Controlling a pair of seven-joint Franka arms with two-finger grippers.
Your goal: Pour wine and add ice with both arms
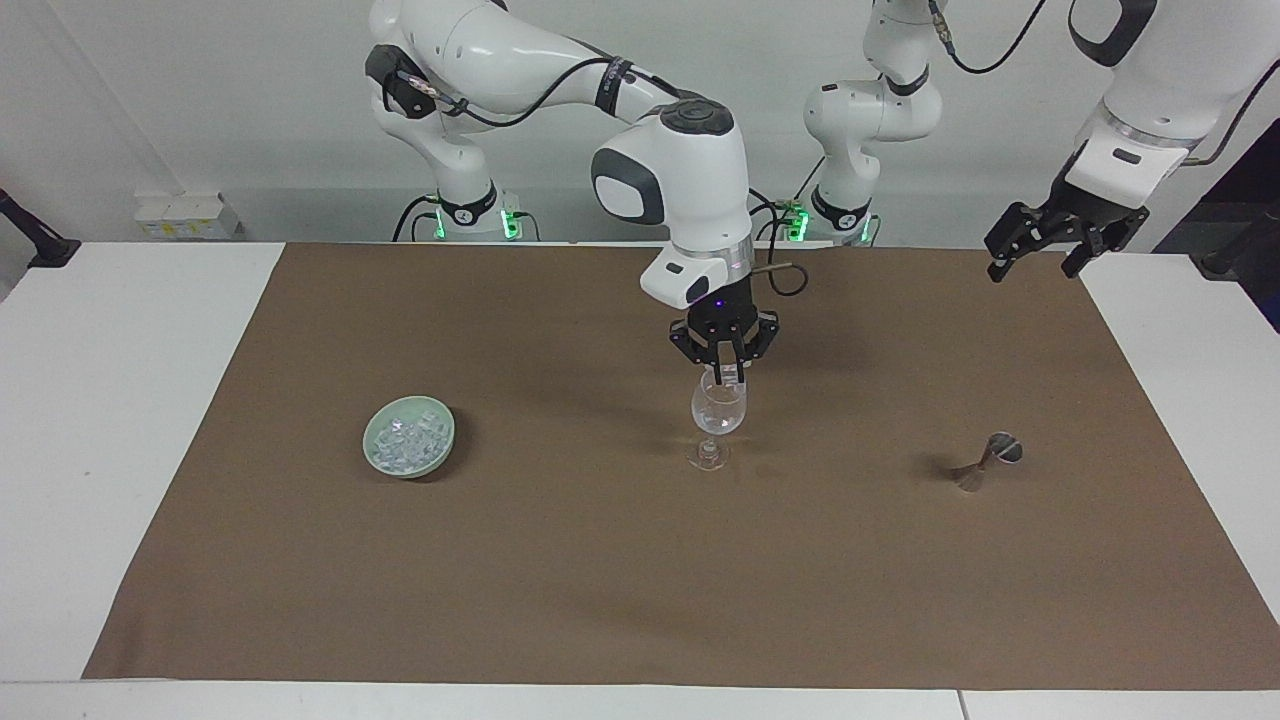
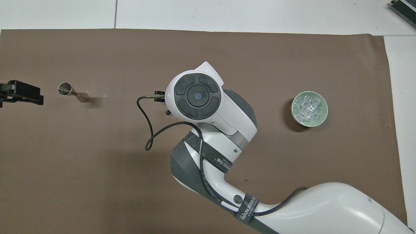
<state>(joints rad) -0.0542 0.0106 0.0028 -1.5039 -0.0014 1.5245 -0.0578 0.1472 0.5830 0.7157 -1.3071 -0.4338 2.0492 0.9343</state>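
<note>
Over the clear stemmed wine glass (image 1: pixel 718 412) at the middle of the brown cloth (image 1: pixel 560 560), the right gripper (image 1: pixel 729 378) hangs with its fingers pinched on what looks like one ice cube, at the rim. Most of the ice (image 1: pixel 407 441) sits in the pale green bowl (image 1: pixel 378 462) toward the right arm's end. No wine shows in the glass, so pouring seems left. Raised near the small metal jigger (image 1: pixel 990 460), the left gripper (image 1: pixel 1036 250) waits, fingers apart.

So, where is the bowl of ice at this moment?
The pale green bowl of ice stands on the brown mat toward the right arm's end, beside the wine glass.
</note>
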